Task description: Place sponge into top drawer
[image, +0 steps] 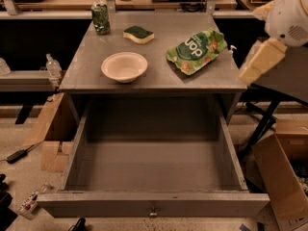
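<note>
1. Sponge point(138, 33) is lying flat near the back of the table top point(159, 78), dark green scrub face turned up and pale foam showing along its near edge. It is sitting apart from everything else, which should be leaving room for a grasp from above.
2. Just to its left, a green drink can point(100, 18) is standing upright at the back left corner. To the sponge's right and nearer the viewer, a green snack bag point(196, 50) is lying flat.
3. A pale bowl point(124, 66) is sitting in front of the sponge, towards the table's front edge. It is holding nothing.
4. Below the table top, the top drawer point(154, 203) is standing pulled out towards the viewer, its grey floor showing bare, with a small knob point(153, 211) at the centre of its front panel. Standing open like this, it looks ready to take the sponge, which has not yet been picked up.
5. At the right edge, the robot's arm point(262, 61) is hanging beside the table's right side, well apart from the sponge. The gripper is lying inside the frame, its fingers spread open.
6. Cardboard boxes are sitting on the floor, one on the left point(50, 129) and one on the right point(284, 177).
</note>
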Controlling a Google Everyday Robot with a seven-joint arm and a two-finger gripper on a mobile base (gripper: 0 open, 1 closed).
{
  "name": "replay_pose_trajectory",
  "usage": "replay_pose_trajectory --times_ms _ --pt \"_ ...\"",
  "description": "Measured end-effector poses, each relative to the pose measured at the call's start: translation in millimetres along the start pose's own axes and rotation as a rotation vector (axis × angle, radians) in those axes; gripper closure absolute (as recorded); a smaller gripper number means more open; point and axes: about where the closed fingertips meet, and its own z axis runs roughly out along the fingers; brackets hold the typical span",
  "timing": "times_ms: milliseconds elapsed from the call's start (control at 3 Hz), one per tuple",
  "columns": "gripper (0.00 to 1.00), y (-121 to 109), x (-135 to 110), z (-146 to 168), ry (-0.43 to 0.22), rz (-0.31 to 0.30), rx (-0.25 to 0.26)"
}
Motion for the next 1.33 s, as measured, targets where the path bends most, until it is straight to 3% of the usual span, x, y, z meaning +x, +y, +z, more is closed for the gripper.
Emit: replay_pose_trajectory --times_ms 333,667,1333 --pt "0.00 -69.3 -37.0 25.4 -0.160 0.046 0.085" --pt "0.00 -102.3 -72.1 40.6 -0.207 0.035 0.121" --pt "0.00 -107.7 -88.0 56.2 -0.230 0.060 0.131"
